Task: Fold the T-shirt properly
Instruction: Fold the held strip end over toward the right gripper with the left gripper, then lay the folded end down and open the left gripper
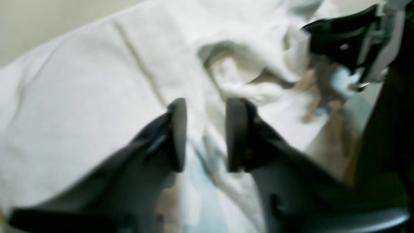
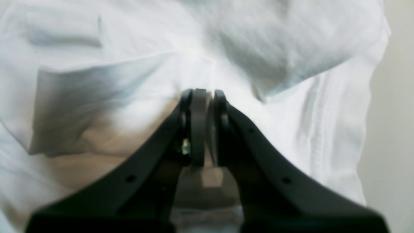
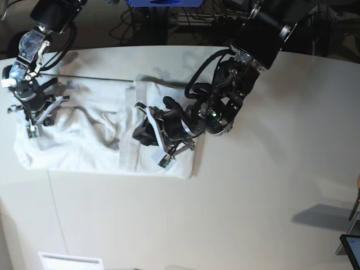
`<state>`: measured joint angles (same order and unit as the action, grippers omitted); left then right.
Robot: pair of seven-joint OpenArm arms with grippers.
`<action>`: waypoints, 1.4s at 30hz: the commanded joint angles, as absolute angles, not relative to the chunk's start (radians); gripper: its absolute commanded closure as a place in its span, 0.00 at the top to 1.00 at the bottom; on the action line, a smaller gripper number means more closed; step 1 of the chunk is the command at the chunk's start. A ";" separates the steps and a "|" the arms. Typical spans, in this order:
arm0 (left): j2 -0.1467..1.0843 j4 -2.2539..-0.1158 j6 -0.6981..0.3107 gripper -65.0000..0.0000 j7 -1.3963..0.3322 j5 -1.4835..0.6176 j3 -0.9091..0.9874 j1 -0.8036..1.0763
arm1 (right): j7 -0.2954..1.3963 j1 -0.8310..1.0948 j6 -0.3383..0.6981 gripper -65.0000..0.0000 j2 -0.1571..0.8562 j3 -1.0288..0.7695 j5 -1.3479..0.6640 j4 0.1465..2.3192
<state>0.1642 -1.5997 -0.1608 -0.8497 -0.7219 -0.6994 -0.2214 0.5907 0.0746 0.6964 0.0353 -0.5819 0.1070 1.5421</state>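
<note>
The white T-shirt (image 3: 84, 147) lies wrinkled across the left part of the table, with its right portion folded over. My right gripper (image 3: 29, 125) is at the shirt's left end. In the right wrist view this gripper (image 2: 203, 93) is shut, pinching a ridge of the T-shirt (image 2: 291, 48). My left gripper (image 3: 142, 127) hovers over the folded right portion. Seen from the left wrist, my left gripper (image 1: 207, 104) has its jaws apart over the T-shirt (image 1: 81, 81), nothing gripped between them. The picture is blurred.
The white table (image 3: 270, 185) stretches to the right and front of the shirt. Cables and dark equipment (image 3: 169, 17) crowd the far edge. A dark object (image 3: 351, 244) sits at the right border. A white label (image 3: 70, 261) lies near the front.
</note>
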 commanded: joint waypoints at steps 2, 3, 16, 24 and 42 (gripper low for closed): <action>0.163 -1.589 -0.165 0.00 -0.774 -0.737 -0.696 -0.222 | 0.630 0.079 0.698 0.08 0.042 -0.584 0.142 1.549; 0.166 -1.567 -0.165 0.00 -0.753 -0.737 -0.696 -0.220 | 0.630 0.079 0.698 0.08 0.042 -0.584 0.142 1.549; 0.186 -1.408 -0.041 0.00 -0.641 -0.628 -0.708 -0.189 | 0.631 0.081 0.698 0.29 0.035 -0.585 0.137 1.739; 0.209 -1.409 -0.041 0.00 -0.641 -0.490 -0.694 -0.091 | 0.636 0.050 0.698 0.29 0.071 -0.596 0.137 1.745; 0.242 -1.632 -0.044 0.00 -0.641 -0.493 -0.518 0.082 | 0.987 -0.065 0.698 0.29 0.216 -0.723 -0.177 1.593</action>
<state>0.2363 -1.6207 -0.0513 -0.6121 -0.4969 -0.5179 0.0834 0.9977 -0.0574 0.6998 0.1944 -0.7177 -0.1707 1.5772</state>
